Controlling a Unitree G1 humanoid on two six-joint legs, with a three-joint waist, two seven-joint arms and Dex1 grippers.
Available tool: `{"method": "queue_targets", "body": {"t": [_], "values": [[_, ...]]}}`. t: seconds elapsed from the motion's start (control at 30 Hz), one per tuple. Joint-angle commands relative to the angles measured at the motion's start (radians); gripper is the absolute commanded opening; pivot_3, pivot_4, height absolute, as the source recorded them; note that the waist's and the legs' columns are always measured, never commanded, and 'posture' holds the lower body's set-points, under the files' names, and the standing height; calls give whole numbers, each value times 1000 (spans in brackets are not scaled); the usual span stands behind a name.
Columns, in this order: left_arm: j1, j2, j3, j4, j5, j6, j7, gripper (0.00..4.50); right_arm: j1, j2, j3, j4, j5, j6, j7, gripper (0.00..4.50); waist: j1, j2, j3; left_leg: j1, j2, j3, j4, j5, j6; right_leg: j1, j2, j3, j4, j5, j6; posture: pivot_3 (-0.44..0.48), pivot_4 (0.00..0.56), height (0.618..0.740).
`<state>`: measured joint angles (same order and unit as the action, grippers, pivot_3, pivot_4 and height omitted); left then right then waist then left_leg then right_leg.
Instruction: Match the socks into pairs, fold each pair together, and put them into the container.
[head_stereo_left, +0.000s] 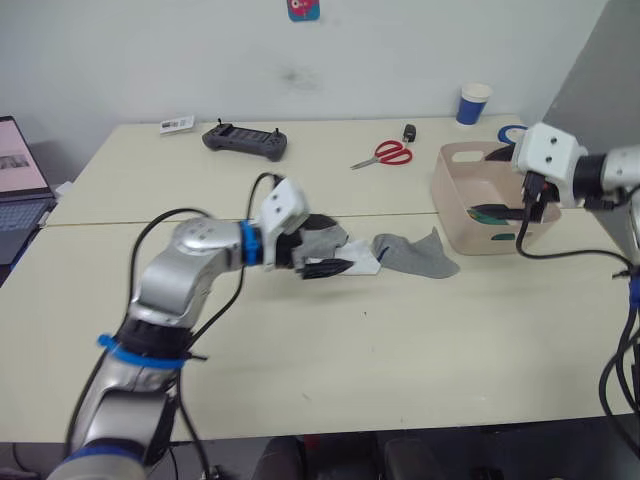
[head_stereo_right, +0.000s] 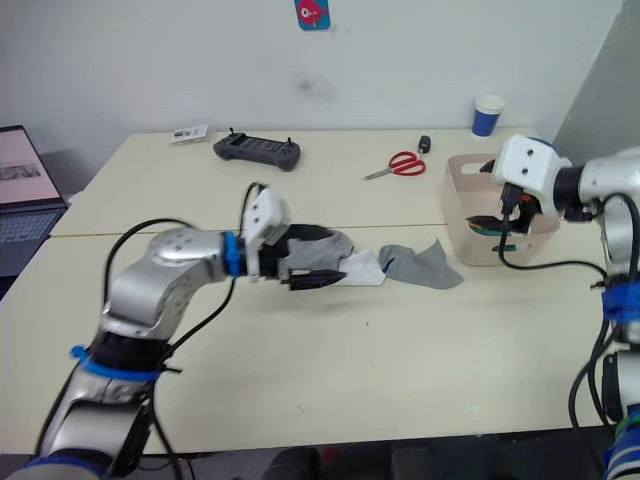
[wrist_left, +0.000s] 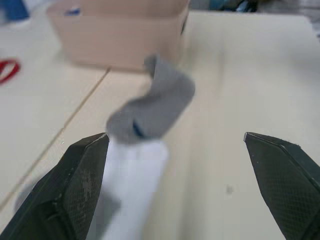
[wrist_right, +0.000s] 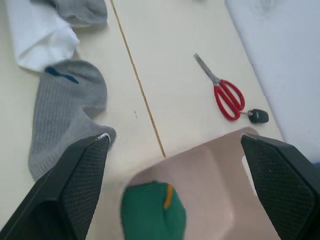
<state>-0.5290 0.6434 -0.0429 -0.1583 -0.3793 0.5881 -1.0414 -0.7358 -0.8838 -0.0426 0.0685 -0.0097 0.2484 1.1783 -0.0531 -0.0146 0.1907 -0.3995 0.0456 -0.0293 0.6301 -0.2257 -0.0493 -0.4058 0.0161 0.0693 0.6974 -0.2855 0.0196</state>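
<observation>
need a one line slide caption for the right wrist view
Open right gripper above the pink container holding a green sock bundle, with a grey sock and red scissors on the table.

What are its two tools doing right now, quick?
Left tool: open, empty, over the white sock.
Right tool: open, empty, above the green socks in the pink container.

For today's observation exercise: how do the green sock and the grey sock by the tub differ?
The green sock sits bunched inside the pink tub; the grey sock lies spread flat on the table outside it. The grey sock bears a small dark-blue mark; the green shows an orange one. Both lie ungripped.
</observation>
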Motion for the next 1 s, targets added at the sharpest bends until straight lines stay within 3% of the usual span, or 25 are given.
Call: {"method": "queue_targets", "body": {"t": [0.03,0.1,0.23,0.37,0.5,0.77,1.0], "values": [[128,40,121,-79,-11,-19,64,4500,160,40,-93,-248,77,122,-101,4479,3,0,0,0,0,0,1,0,1,1,0,0,0,-1,1,0,150,740],[256,21,205,-74,3,-94,122,4500,307,102,-88,-358,82,131,-172,4479,6,-4,-3,0,-1,1,1,0,1,1,-1,0,-2,-2,4,0,150,740],[344,-43,321,-19,-7,-124,260,4500,464,207,-35,-445,130,124,-229,4479,13,-6,-2,0,-1,2,2,0,1,1,-1,1,-1,-1,4,0,150,740],[437,-16,337,-2,-3,-155,227,4500,582,267,4,-494,171,164,-264,4479,12,-8,-4,1,-1,3,4,0,0,2,-1,2,-1,1,5,0,150,740],[448,0,325,0,18,-214,228,4500,595,303,31,-513,170,173,-321,4479,14,-9,-4,0,0,3,4,0,0,1,0,1,-2,0,4,0,150,740],[342,2,239,91,95,-276,260,4500,590,289,109,-567,154,211,-355,4479,20,-9,-4,0,0,3,3,0,0,1,0,1,-2,0,4,0,150,740],[101,12,77,405,273,-550,208,4500,555,307,136,-625,197,350,-404,4479,21,-9,-5,0,-1,3,3,0,0,1,0,1,-3,1,4,0,150,740]]}}
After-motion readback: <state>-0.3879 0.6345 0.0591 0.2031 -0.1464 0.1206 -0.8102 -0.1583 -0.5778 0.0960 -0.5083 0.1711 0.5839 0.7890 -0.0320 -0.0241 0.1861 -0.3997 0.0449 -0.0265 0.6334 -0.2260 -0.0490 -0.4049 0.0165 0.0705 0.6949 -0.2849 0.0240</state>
